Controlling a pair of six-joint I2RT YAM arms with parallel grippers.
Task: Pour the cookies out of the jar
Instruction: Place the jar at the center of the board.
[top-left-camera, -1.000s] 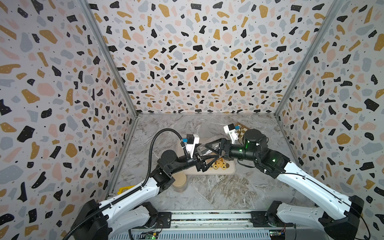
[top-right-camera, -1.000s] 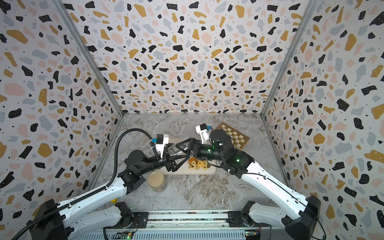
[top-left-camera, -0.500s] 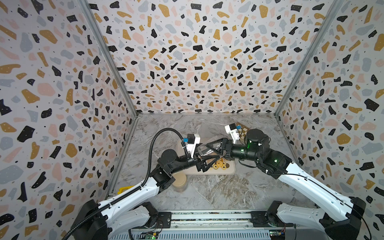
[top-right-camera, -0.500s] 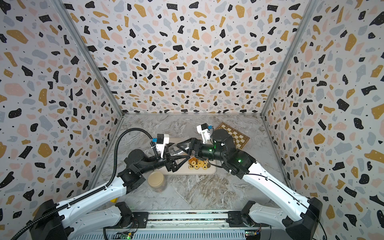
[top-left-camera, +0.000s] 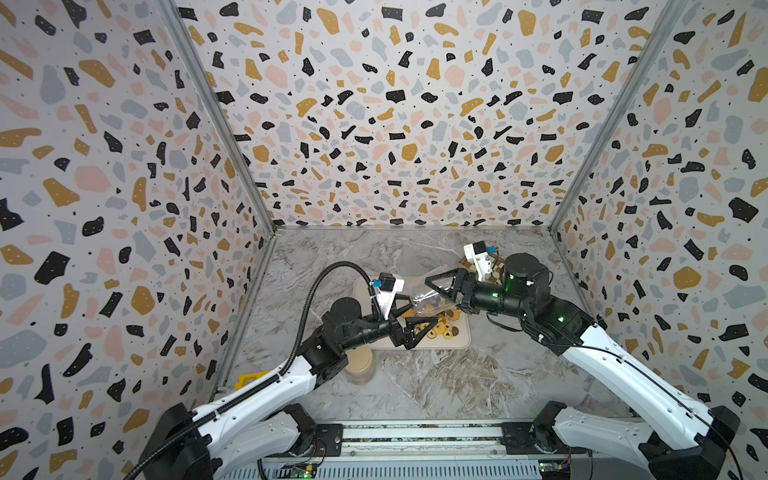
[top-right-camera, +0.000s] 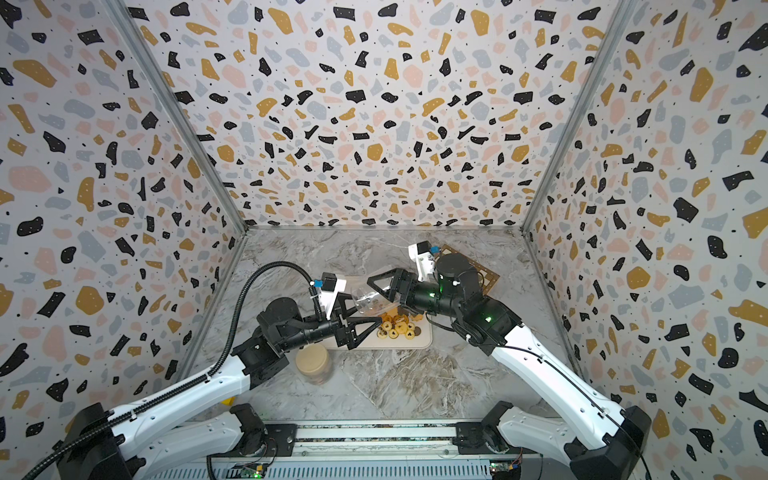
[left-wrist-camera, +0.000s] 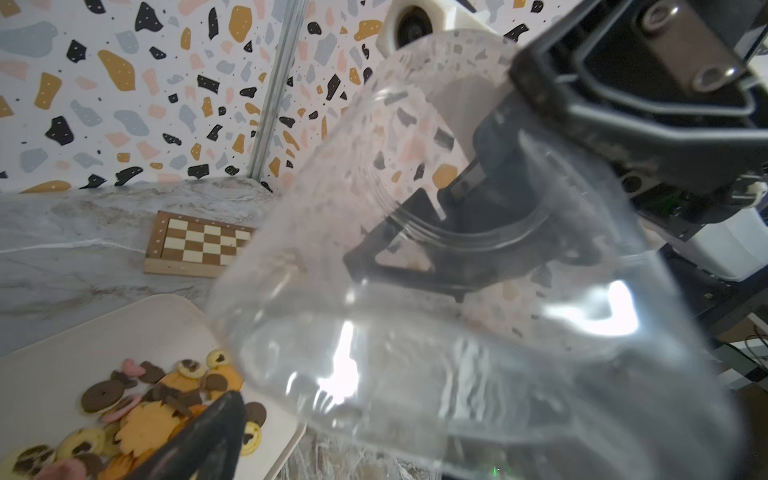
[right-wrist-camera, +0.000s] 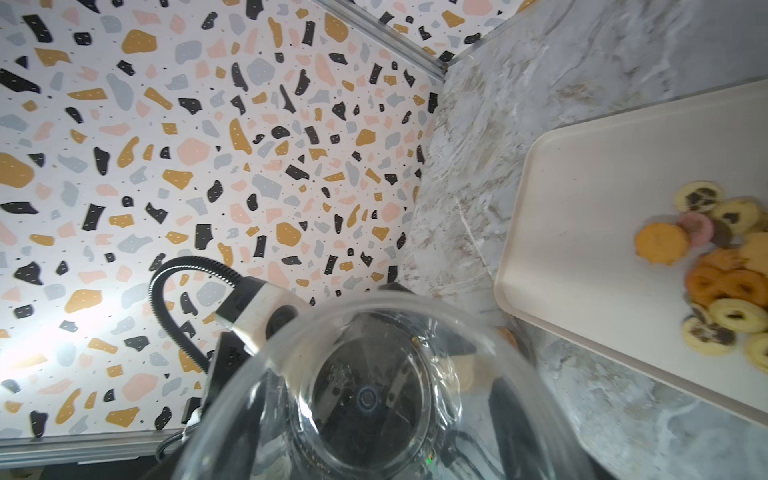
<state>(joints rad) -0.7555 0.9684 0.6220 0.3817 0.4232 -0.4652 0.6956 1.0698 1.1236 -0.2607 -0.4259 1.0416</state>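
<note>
Cookies (top-left-camera: 440, 328) heaped on the tray (top-left-camera: 462, 343), at 6 o'clock just under the right pincer (top-left-camera: 434, 296), which clamps the tilted clear jar (left-wrist-camera: 457, 332) near its mouth. Left pincer (top-left-camera: 422, 313) gapes wide at the jar's 8 o'clock. Marble counter (top-left-camera: 436, 386), chessboard (top-right-camera: 488, 276) at the tray's 1 o'clock, terrazzo walls (top-left-camera: 395, 124) on 3 sides

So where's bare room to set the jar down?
Bare marble tabletop in front of the tray, right of the tan lid; the strip between tray and back wall. Crowded: cookies on the tray's right part, jar above them.
</note>
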